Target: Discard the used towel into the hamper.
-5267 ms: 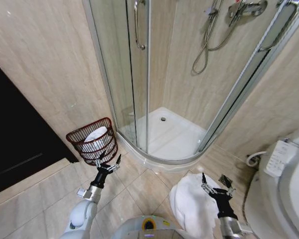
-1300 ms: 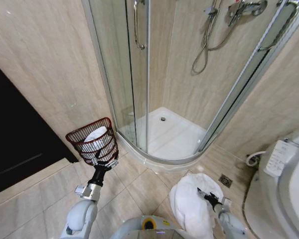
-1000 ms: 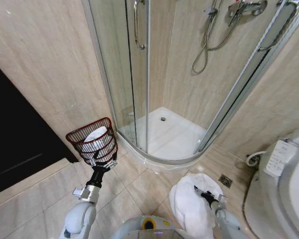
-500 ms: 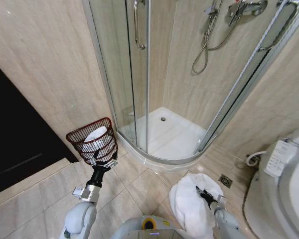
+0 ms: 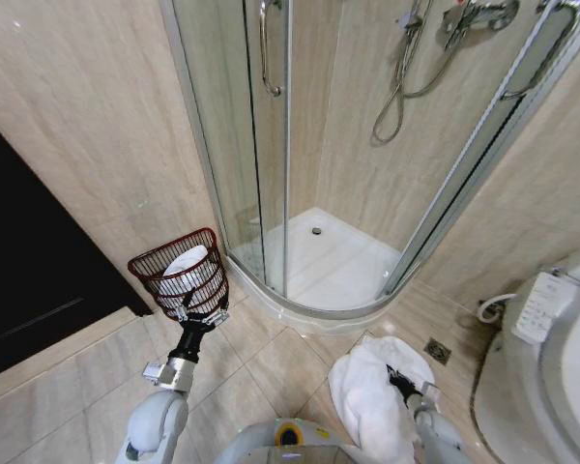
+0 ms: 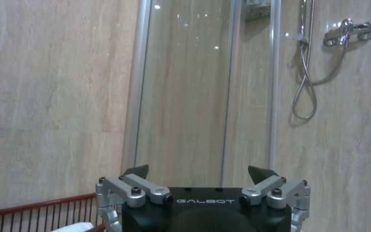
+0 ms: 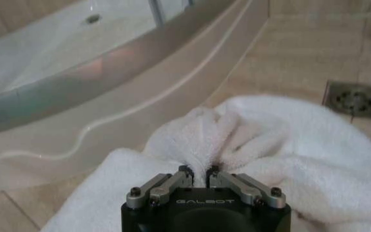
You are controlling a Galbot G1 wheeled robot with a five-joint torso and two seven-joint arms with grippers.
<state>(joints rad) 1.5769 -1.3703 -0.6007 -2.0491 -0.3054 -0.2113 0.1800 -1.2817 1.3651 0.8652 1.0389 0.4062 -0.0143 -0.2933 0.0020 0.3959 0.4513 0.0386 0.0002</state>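
The used towel [image 5: 362, 396] is a white heap on the tiled floor, in front of the shower curb. My right gripper [image 5: 398, 378] is down on top of it. In the right wrist view that gripper [image 7: 198, 170] is shut on a pinched fold of the towel [image 7: 289, 145]. The hamper [image 5: 205, 290], a reddish-brown wire basket, stands against the wall at the left with something white [image 5: 184, 263] inside it. My left gripper [image 5: 188, 311] hovers just in front of the hamper; in the left wrist view it [image 6: 198, 173] is open, above the hamper's rim [image 6: 37, 211].
A curved glass shower enclosure with a raised white curb [image 5: 309, 311] stands behind the towel. A toilet [image 5: 561, 329] is at the right, with a floor drain [image 5: 437, 350] beside the towel. A dark doorway [image 5: 29, 280] lies left of the hamper.
My right gripper has dropped from above the towel into it and shut on a fold, bunching the cloth. My left gripper has risen a little.
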